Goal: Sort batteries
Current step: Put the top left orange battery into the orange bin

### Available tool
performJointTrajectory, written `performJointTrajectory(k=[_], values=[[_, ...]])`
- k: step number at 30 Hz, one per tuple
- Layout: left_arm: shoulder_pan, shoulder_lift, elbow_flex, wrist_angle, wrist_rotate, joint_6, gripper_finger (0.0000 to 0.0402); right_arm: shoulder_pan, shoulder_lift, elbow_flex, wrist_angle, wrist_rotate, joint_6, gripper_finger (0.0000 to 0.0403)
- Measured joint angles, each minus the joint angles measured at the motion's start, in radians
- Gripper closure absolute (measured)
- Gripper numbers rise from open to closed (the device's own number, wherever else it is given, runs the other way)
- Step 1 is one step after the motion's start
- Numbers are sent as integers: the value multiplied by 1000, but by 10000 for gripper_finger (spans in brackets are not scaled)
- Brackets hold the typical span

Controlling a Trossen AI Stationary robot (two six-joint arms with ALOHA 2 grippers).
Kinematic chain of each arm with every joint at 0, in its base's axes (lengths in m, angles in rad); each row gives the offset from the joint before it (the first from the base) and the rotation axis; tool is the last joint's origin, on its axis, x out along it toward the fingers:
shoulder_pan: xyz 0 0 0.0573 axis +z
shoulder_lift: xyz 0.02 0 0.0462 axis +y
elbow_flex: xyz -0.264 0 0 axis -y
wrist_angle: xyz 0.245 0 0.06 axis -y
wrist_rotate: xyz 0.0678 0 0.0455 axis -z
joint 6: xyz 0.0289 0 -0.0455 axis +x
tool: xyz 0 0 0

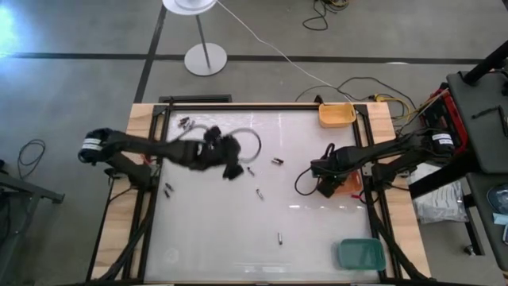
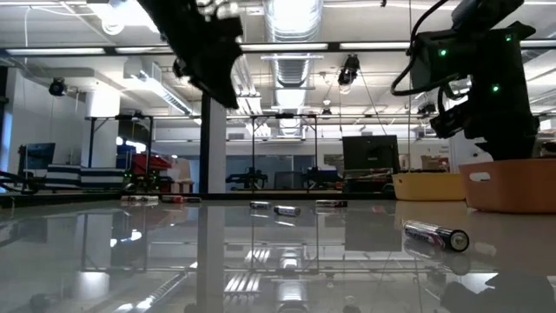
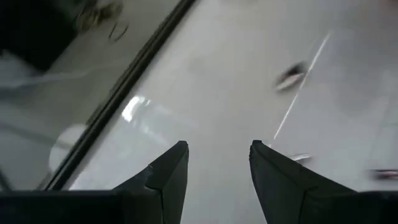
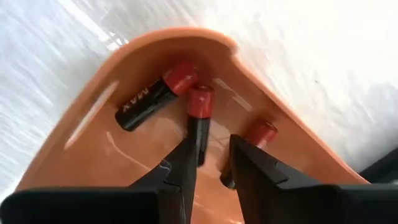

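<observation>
Three batteries [image 4: 144, 99] with red ends lie in the orange tray [image 4: 68, 155] at the right edge of the table [image 1: 214, 230]. One of them sits between the fingers of the right gripper [image 4: 212, 163], which hangs right over the tray with its fingers a little apart; I cannot tell if they touch it. More batteries [image 1: 277, 161] lie loose on the white table. The left gripper [image 3: 217, 165] is up in the air over the left part of the table, fingers spread, holding nothing. A yellow tray [image 1: 336, 114] and a green tray [image 1: 359, 254] sit near the table's right side.
</observation>
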Motion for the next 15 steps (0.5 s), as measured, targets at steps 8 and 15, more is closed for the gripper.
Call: performJointTrajectory(k=[8,15], values=[[320,-13,-33,-187,232,68,241,113,-137,88,-168,144,111,286],[602,73,-84,-192,358,90,183,281,-251,142,-26,252,203,244]])
